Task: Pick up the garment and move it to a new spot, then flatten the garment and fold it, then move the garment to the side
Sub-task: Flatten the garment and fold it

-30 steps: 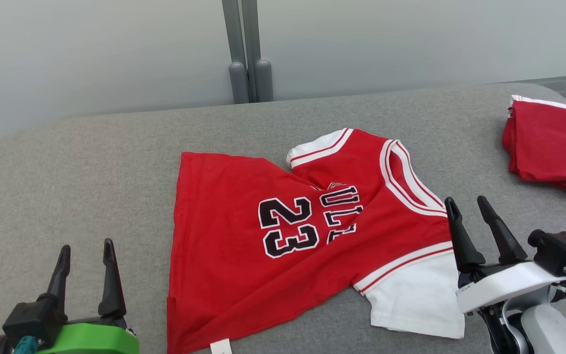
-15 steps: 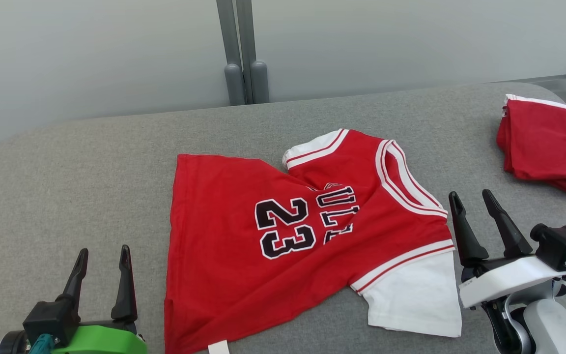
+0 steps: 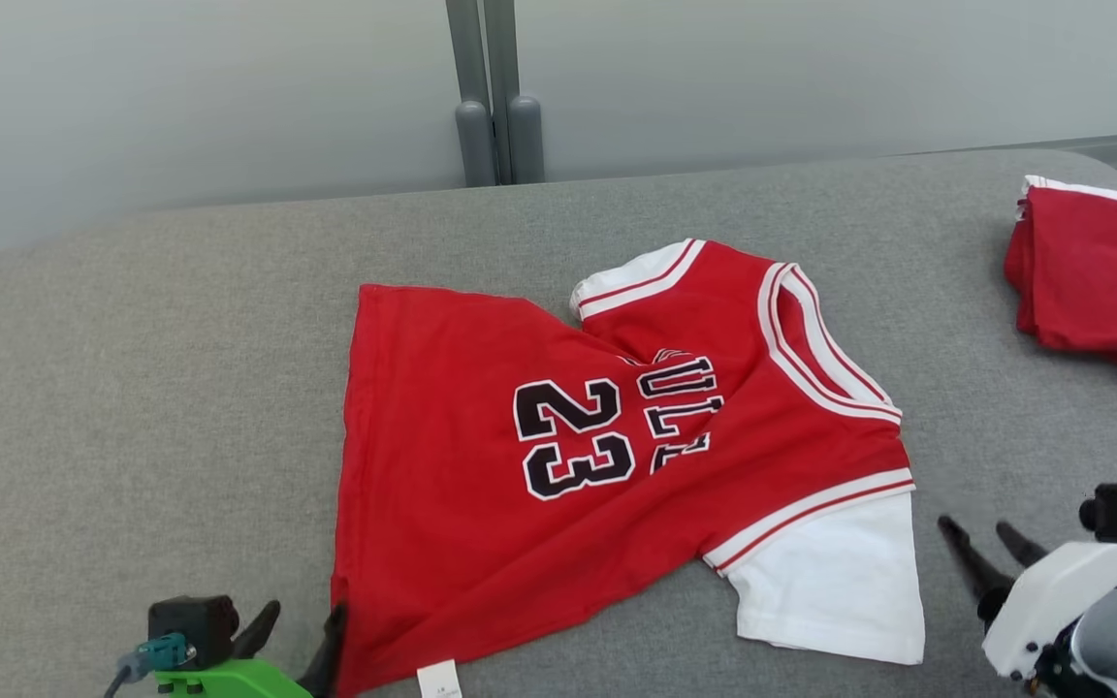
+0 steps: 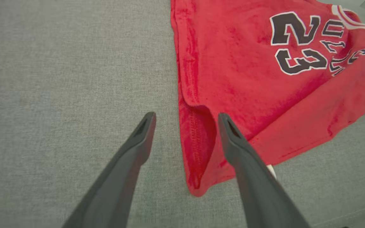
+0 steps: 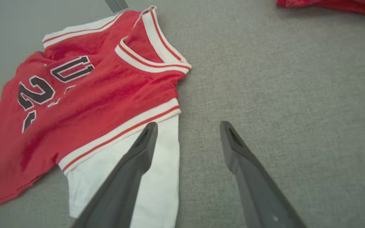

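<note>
At the lower left of the head view, the left gripper has its fingers spread wide and holds nothing. Its wrist view shows the fingers straddling the hem corner of the garment: one finger is over bare surface, the other over red cloth. Contact cannot be confirmed.

The right gripper is likewise spread wide and empty. In its wrist view one finger lies over the white sleeve and the other over bare surface just beside it.

The garment, a red jersey numbered 23 with white sleeves, lies rumpled at the centre of the grey padded surface. A white label shows at its near hem.

A second red garment lies bunched at the far right edge, well apart. Behind stands a pale wall with a grey upright.
</note>
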Controlling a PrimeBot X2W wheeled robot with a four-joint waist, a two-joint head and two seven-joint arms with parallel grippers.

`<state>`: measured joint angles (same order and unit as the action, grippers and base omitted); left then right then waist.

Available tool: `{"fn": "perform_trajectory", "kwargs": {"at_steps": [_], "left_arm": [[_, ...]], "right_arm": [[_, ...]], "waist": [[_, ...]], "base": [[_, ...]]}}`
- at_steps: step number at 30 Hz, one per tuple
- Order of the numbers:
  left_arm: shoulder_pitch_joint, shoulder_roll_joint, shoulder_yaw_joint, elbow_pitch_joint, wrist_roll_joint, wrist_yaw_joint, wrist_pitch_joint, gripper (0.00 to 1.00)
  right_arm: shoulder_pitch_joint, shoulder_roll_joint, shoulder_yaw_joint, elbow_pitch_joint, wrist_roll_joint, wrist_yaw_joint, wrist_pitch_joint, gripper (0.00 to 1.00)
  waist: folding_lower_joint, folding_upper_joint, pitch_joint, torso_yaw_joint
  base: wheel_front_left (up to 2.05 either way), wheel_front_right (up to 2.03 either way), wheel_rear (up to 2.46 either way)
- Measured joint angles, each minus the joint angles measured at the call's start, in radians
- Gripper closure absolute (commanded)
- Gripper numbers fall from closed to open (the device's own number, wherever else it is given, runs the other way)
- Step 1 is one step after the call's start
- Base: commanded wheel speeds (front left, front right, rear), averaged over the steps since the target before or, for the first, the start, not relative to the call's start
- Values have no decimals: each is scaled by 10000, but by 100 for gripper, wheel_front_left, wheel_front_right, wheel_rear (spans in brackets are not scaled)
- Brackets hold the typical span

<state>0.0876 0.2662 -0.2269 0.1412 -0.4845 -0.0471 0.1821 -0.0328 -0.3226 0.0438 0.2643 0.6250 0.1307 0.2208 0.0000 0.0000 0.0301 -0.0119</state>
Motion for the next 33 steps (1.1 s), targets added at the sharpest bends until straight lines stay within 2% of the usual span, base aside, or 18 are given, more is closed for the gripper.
{"fn": "perform_trajectory", "kwargs": {"at_steps": [3,8,18,19,20,21,22,23,24,25,26,27,33], "left_arm": [[44,-12,-75,-224,-163,86,614,0],[-14,36,-244,-190,-150,178,1122,0],[-639,-59,-405,1170,-224,117,1214,0],[-675,-79,-431,1264,-238,102,1220,0],[-716,-102,-451,1331,-265,52,1246,0],[-755,-136,-456,1369,-297,29,1244,0],[-784,-148,-466,1394,-332,2,1241,0],[-798,-161,-476,1427,-412,-75,1246,0],[-791,-178,-462,1436,-635,-140,1287,3],[-796,-178,-464,1409,-700,-157,1363,36],[-795,-165,-489,1348,-708,-163,1440,78],[-793,-148,-529,1254,-711,-188,1519,100],[-662,-138,-681,759,-767,-244,1685,100]], "right_arm": [[314,291,-19,178,165,0,1078,0],[269,895,59,307,441,0,1793,0],[-22,1039,182,366,550,-6,2917,0],[-32,1034,236,314,616,-10,2987,9],[-32,1022,320,245,700,-25,3104,35],[-30,997,403,174,798,-40,3200,48],[-26,963,476,113,869,-48,3271,59],[-20,928,594,50,953,-50,3292,66],[6,905,713,-46,1035,-50,3308,100],[40,911,809,-111,1116,-50,3304,100],[77,922,966,-157,1204,-44,3275,100],[93,951,1112,-203,1290,-15,3243,100],[115,675,1475,-370,1459,0,2357,100]], "waist": [[0,0,181,53],[0,0,584,95],[0,0,1175,59],[0,0,1199,40],[0,0,1226,14],[0,0,1254,-6],[0,0,1278,-20],[0,0,1296,-42],[0,0,1307,-65],[0,0,1313,-79],[0,0,1319,-88],[0,0,1315,-86],[0,0,1219,-19]], "base": [[0,0,0],[0,0,0],[0,0,0],[0,0,0],[0,0,0],[0,0,0],[0,0,0],[0,0,0],[0,0,0],[0,0,0],[0,0,0],[0,0,0],[0,0,0]]}}
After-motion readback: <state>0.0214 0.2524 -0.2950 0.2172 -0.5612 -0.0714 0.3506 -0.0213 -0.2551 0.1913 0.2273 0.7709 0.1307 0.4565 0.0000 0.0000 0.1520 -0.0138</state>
